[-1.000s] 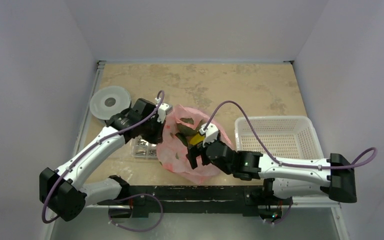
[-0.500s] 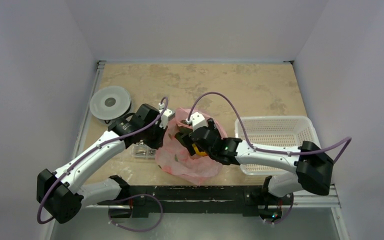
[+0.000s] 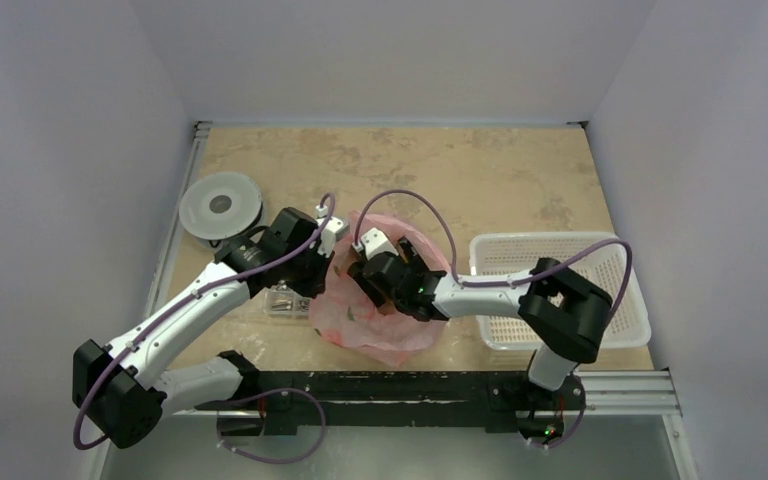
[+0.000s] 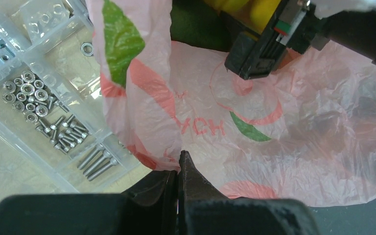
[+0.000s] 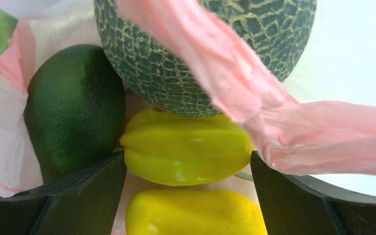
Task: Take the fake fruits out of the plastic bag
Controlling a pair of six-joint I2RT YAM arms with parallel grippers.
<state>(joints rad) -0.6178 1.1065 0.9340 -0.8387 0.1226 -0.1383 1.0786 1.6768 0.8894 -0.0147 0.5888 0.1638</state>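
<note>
Right jaws gape around a ridged yellow fruit (image 5: 186, 154) — left jaws pinch the crinkly pink bag (image 4: 274, 127).

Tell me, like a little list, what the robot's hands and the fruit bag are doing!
Left hand: shut, pinching the pink bag
Right hand: open, inside the bag, one finger on each side of the ridged yellow fruit
Other fruits in bag: netted green melon, dark green fruit, smooth yellow fruit
Beside bag: clear box of screws, white basket
Fruits outside the bag: none in view
</note>
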